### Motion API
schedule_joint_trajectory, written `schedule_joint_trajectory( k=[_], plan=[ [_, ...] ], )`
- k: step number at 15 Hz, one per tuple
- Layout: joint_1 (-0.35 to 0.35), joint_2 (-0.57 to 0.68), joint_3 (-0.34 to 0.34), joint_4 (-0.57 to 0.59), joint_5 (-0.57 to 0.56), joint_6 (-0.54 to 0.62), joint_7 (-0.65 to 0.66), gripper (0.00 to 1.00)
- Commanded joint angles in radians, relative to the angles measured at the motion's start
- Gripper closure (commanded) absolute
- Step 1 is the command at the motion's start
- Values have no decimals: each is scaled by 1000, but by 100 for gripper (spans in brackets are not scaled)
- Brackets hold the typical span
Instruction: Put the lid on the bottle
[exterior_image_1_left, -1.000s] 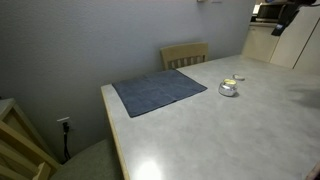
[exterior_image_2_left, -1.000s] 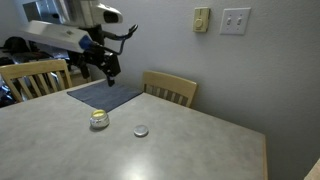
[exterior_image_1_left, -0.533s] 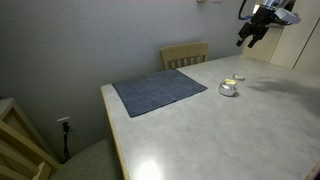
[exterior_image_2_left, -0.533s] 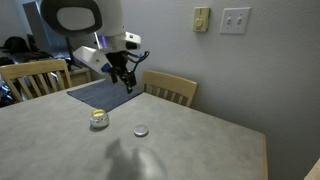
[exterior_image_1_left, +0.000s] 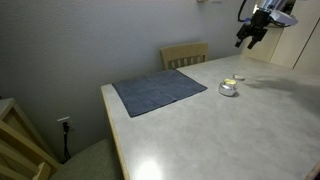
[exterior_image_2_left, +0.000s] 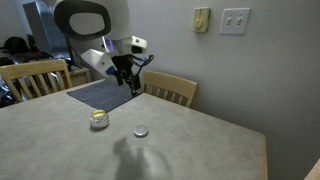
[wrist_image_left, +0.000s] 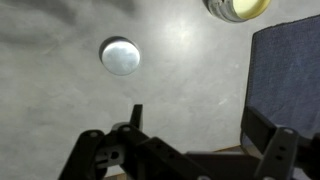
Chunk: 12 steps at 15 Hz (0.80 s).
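The bottle (exterior_image_1_left: 228, 90) is a small squat clear jar with a yellowish glint, standing open on the table beside the mat corner. It also shows in an exterior view (exterior_image_2_left: 98, 120) and at the top edge of the wrist view (wrist_image_left: 238, 8). The lid (exterior_image_2_left: 141, 130) is a flat pale round cap lying on the table a short way from the bottle, seen too in an exterior view (exterior_image_1_left: 232, 80) and the wrist view (wrist_image_left: 120, 55). My gripper (exterior_image_2_left: 129, 88) hangs high above the table, open and empty, as both another exterior view (exterior_image_1_left: 242, 40) and the wrist view (wrist_image_left: 200, 125) show.
A grey-blue mat (exterior_image_1_left: 160, 92) lies near the table's far corner, also in an exterior view (exterior_image_2_left: 105, 95) and the wrist view (wrist_image_left: 290, 70). A wooden chair (exterior_image_2_left: 170, 88) stands at the wall side and another (exterior_image_2_left: 30, 75) at the adjacent edge.
The arm has swung from the side away from the mat toward the space above the bottle and lid. The bottle and lid have not moved.
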Motion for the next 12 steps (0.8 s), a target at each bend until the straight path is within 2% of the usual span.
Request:
schedule_joint_trajectory(
  k=[1, 5, 9, 12],
  plan=[
    [-80, 35, 33, 39, 28, -57, -4, 0],
    [-97, 141, 29, 130, -3, -135, 41, 0],
    [-70, 277, 6, 255, -83, -202, 186, 0],
    [-70, 346, 10, 325, -110, -208, 251, 0]
  ],
)
